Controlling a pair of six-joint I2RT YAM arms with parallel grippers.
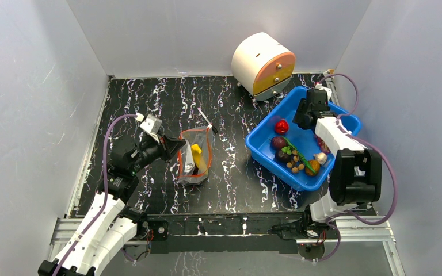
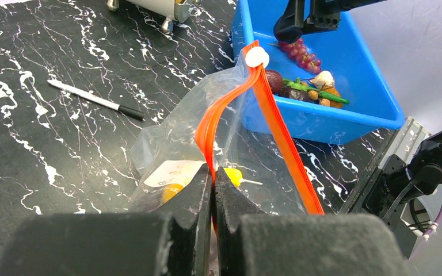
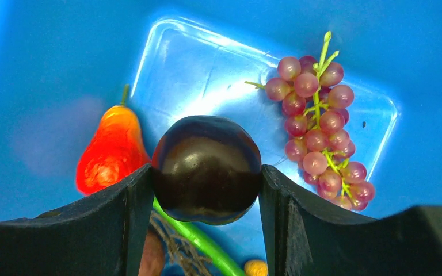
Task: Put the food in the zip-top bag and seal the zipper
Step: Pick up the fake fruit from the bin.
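The clear zip-top bag (image 1: 194, 158) stands open on the black table with a yellow banana (image 1: 197, 155) inside. My left gripper (image 2: 213, 178) is shut on the near side of its red-orange zipper (image 2: 276, 126), and the strip's white slider (image 2: 257, 57) sits at the far end. Inside the blue bin (image 1: 265, 152), my right gripper (image 3: 206, 172) is shut on a dark purple round fruit (image 3: 207, 169), with both fingers pressed against its sides. A red pear-shaped fruit (image 3: 110, 152) lies to its left. A purple grape bunch (image 3: 319, 132) lies to its right.
More small foods and a green stem (image 1: 299, 161) lie at the bin's near end. A thin black-tipped pen (image 1: 207, 121) lies on the table behind the bag. At the back stands a round white and orange drawer unit (image 1: 263, 64). Grey walls close in on three sides.
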